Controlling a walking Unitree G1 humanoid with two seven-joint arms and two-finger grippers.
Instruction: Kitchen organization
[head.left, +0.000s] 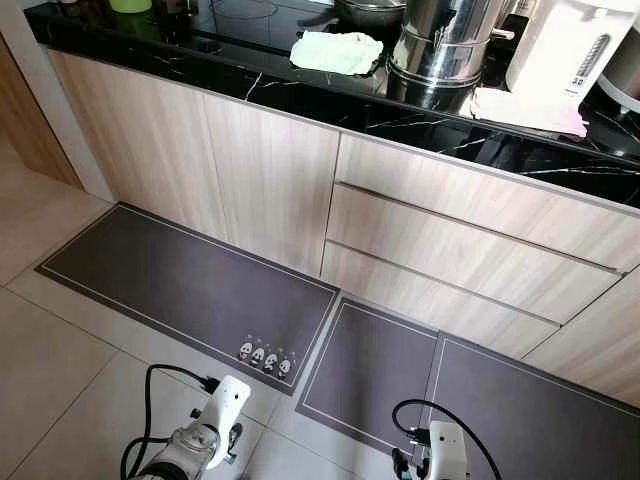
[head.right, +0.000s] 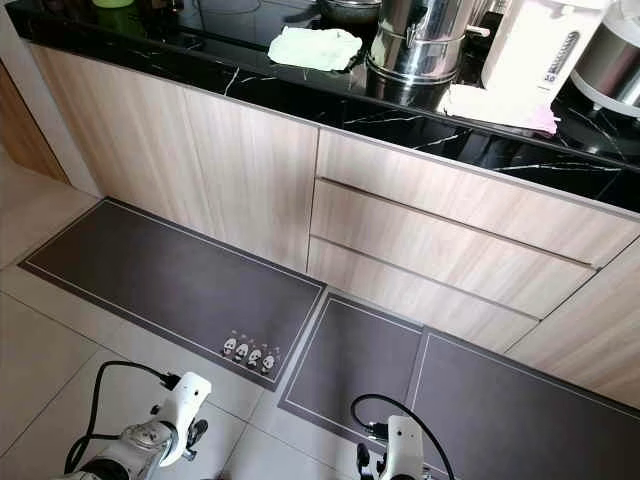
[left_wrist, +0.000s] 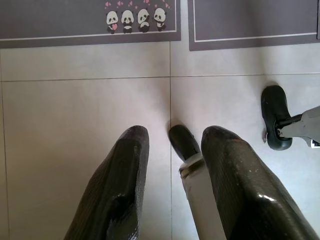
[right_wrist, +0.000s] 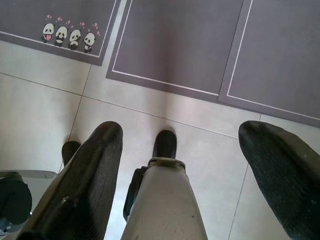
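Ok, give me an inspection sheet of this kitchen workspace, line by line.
Surface: black marble-look countertop above pale wood cabinets; drawers shut.
Job's things: pale green cloth and pink cloth lying on the counter; steel pot and white kettle-like appliance standing behind them.
Clutter: nothing seen on the floor apart from mats.
Grippers: left gripper and right gripper both hang low over the tiles, fingers apart, holding nothing.
Cables: black cable loops at the left arm and at the right arm.
Surroundings: grey panda mat and two more grey mats along the cabinets; pale tile floor.
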